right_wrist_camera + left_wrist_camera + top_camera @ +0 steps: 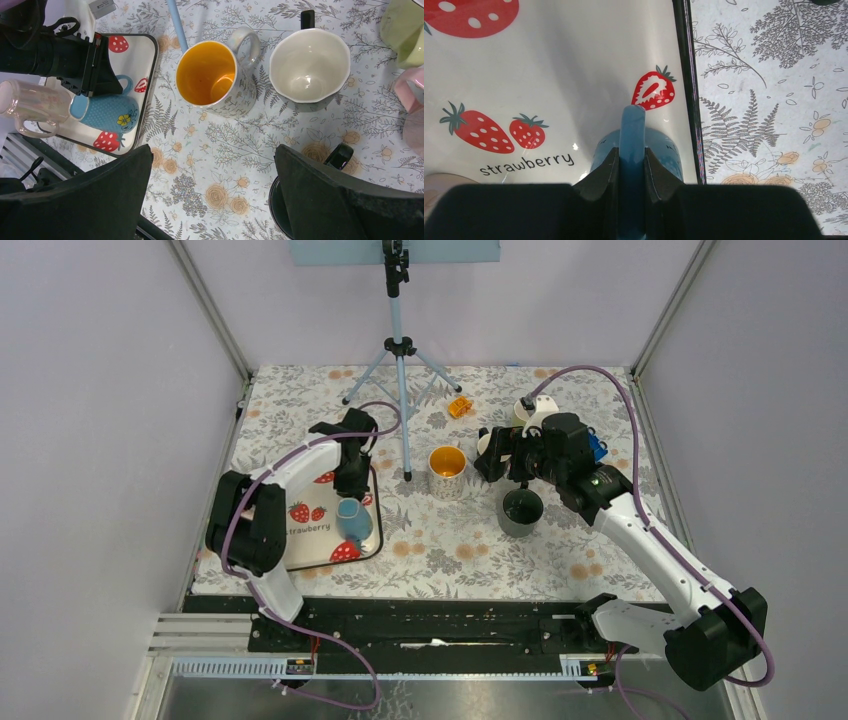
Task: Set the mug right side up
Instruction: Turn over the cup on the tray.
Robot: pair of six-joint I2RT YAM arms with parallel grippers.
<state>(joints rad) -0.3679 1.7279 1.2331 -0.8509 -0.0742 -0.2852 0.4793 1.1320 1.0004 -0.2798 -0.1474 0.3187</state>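
Lilac walls close round a floral tablecloth, and we read it from the left. At the left stands a strawberry tray. The right wrist view shows a clear glass mug on its left part. Just beside that lies the blue mug, on its side on the tray. Its handle points up, its pale mouth faces the glass mug, and its base lies toward the tray's right rim, so the long axis runs flat along the tray.

The left gripper comes down on it from above. Both fingers are pinched tight against the flat sides of the handle, with the mug body directly beneath them. We judge the coming move to be this arm's alone: lift, then swing the base down a quarter turn so the mouth faces up.

Further right are a tripod, a yellow-lined mug, a white mug and a black mug. The right gripper hangs over the black mug with its jaws spread wide and holding nothing, well apart from the tray.
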